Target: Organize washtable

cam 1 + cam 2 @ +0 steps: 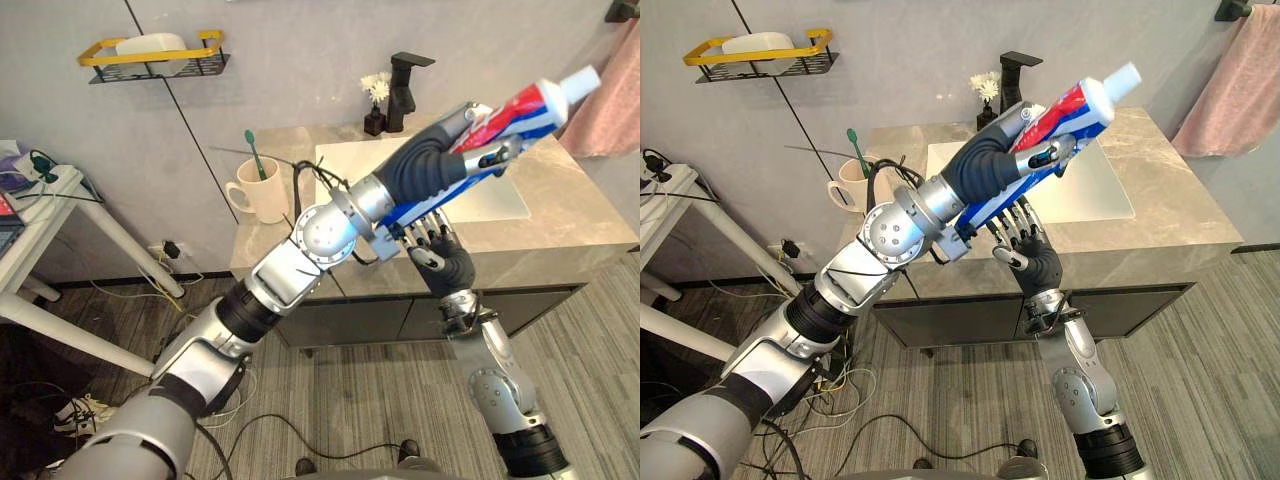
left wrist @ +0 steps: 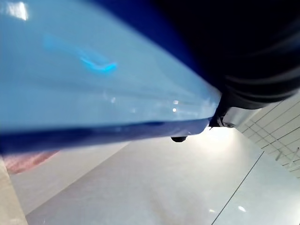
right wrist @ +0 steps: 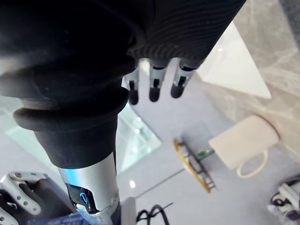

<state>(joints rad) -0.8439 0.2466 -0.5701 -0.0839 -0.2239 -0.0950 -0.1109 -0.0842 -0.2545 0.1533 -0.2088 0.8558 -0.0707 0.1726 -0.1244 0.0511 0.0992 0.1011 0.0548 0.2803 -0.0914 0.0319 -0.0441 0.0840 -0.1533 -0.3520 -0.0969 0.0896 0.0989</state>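
Above the sink, in the left eye view, your left hand is clasped round the toothpaste tube. The tube is held tilted in the air, white cap uppermost, blue tail below the wrist, its body red, white and blue. Your right hand sits beneath it at the washtable's front edge, fingers spread loose. In the left wrist view, the tube's blue side lies right against the camera. In the right wrist view, a cream mug shows past the straight fingers.
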